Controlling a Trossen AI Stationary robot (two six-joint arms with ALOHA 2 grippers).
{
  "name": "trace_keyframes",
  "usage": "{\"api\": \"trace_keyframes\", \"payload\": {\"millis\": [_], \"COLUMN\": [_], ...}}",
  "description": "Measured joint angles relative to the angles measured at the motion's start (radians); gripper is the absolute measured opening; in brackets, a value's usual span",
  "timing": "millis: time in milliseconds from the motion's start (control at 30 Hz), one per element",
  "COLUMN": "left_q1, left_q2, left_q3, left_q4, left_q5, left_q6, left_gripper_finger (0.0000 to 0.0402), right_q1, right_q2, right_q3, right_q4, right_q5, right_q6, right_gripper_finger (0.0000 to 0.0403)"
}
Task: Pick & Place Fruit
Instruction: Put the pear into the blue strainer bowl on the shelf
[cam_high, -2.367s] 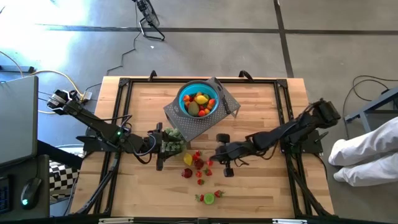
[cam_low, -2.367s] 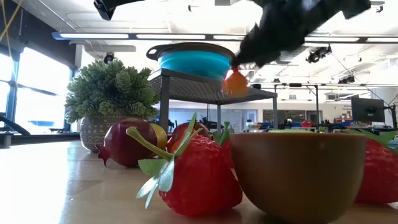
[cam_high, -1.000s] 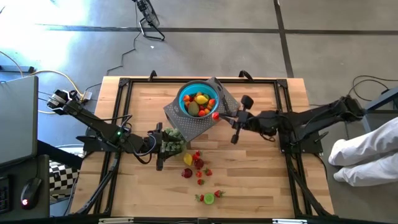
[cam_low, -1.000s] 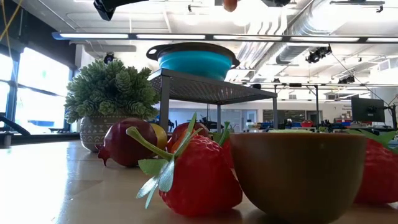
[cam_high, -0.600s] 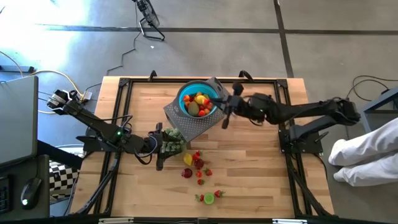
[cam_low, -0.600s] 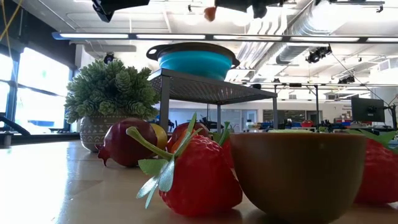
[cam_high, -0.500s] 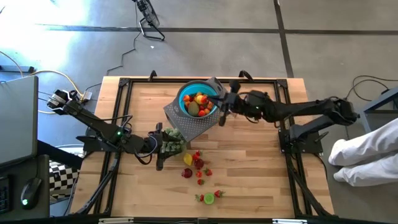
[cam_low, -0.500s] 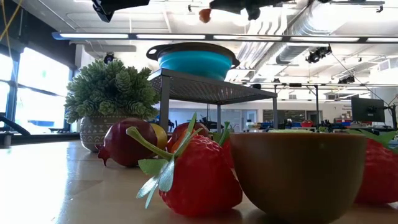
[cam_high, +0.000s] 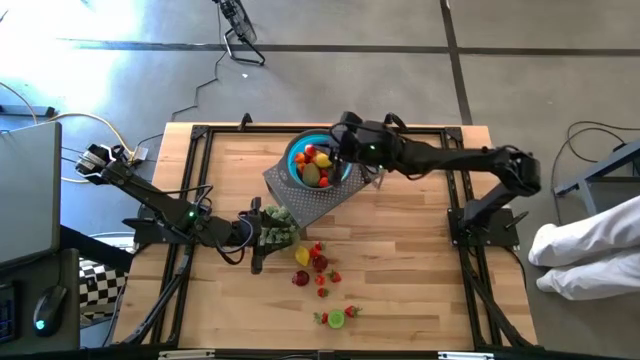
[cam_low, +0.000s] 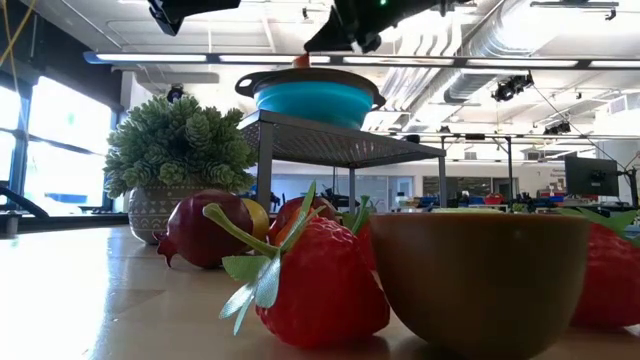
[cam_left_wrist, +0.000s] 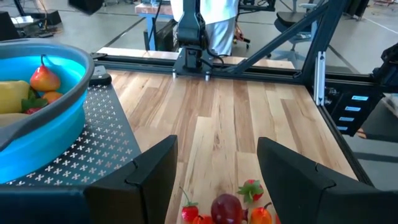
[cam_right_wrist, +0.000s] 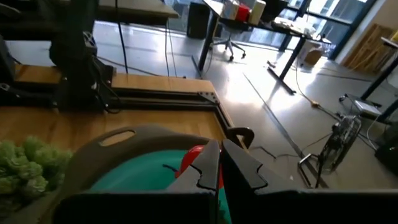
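Note:
A blue bowl (cam_high: 300, 170) holding several fruit pieces stands on a grey perforated stand (cam_high: 300, 203) at the table's far middle. My right gripper (cam_high: 333, 152) hovers over the bowl, shut on a small red fruit (cam_right_wrist: 194, 157), which also shows as an orange-red piece (cam_low: 301, 60) just above the bowl's rim (cam_low: 310, 78). More fruit (cam_high: 315, 265) lies loose on the wood nearer the front. My left gripper (cam_left_wrist: 217, 177) stays open with nothing between its fingers, beside a small potted plant (cam_high: 278, 228). My right gripper pinches the small red fruit (cam_right_wrist: 193, 160) between its two fingertips. The fingers come nearly level, slanting slightly down, from the table's right side. The fruit is lifted clear and sits just below the fingertips, above the bowl's inside.
A strawberry (cam_low: 310, 285), a dark red round fruit (cam_low: 205, 232) and a brown cup-shaped piece (cam_low: 480, 285) lie close to the low camera. A lime green piece (cam_high: 336, 319) rests near the front edge. Bare wood lies to the right of the stand.
My right gripper has swung toward the table's left and far edge, carrying the red fruit from beside the stand's right corner to a spot over the blue bowl. It has stayed shut on the fruit throughout.

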Motion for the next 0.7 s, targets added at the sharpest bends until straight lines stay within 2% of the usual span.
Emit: {"api": "trace_keyframes", "payload": {"millis": [167, 700], "left_q1": [0.000, 0.000], "left_q2": [0.000, 0.000], "left_q3": [0.000, 0.000], "left_q4": [0.000, 0.000], "left_q5": [0.000, 0.000], "left_q6": [0.000, 0.000], "left_gripper_finger": [0.0218, 0.0218], "right_q1": [-0.039, -0.127], "right_q2": [0.038, 0.058], "right_q3": [0.026, 0.025], "right_q4": [-0.018, -0.094], "right_q5": [-0.051, -0.104], "right_q6": [0.000, 0.055], "right_gripper_finger": [0.0003, 0.0003]}}
